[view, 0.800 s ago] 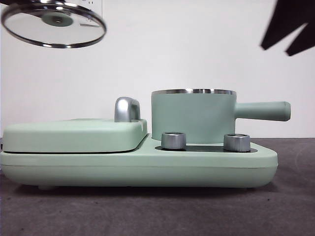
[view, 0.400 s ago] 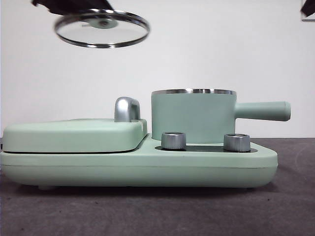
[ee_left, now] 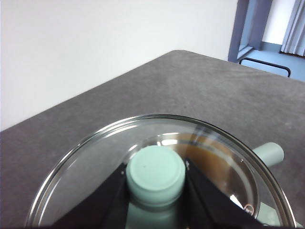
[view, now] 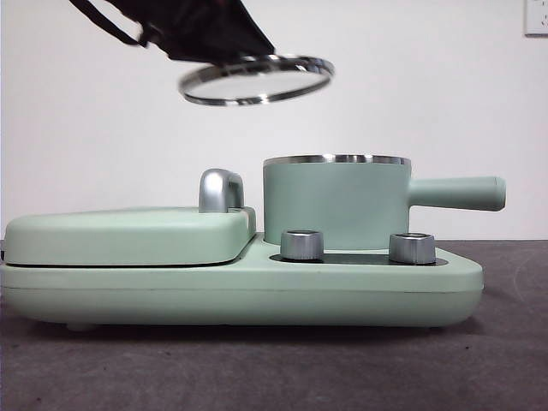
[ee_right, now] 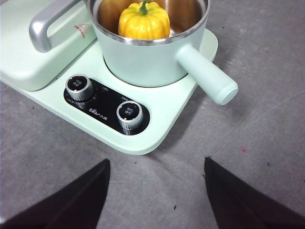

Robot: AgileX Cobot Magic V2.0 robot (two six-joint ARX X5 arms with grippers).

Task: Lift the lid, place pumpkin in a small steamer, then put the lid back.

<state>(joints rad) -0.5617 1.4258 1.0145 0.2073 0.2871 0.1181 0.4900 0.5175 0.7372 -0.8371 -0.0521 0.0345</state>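
One step left: my left gripper (ee_left: 156,191) pinches the lid (view: 255,80) by its knob, tilted above the small steamer (view: 336,202).
Lowered off-centre, it could clip the rim; my right gripper (ee_right: 155,191) waits spread, pumpkin (ee_right: 144,21) inside.

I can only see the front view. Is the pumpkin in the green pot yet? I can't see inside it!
Observer: Yes. The right wrist view shows the pumpkin sitting inside the small steamer.
Operator: What's holding the lid up in the air?
Observer: The left gripper. Its two black jaws are shut on the lid's mint-green knob.
Operator: Where's the other arm? I can't find it.
Observer: The right gripper hangs open over the table, on the side of the cooker base where the two dials are, holding nothing.
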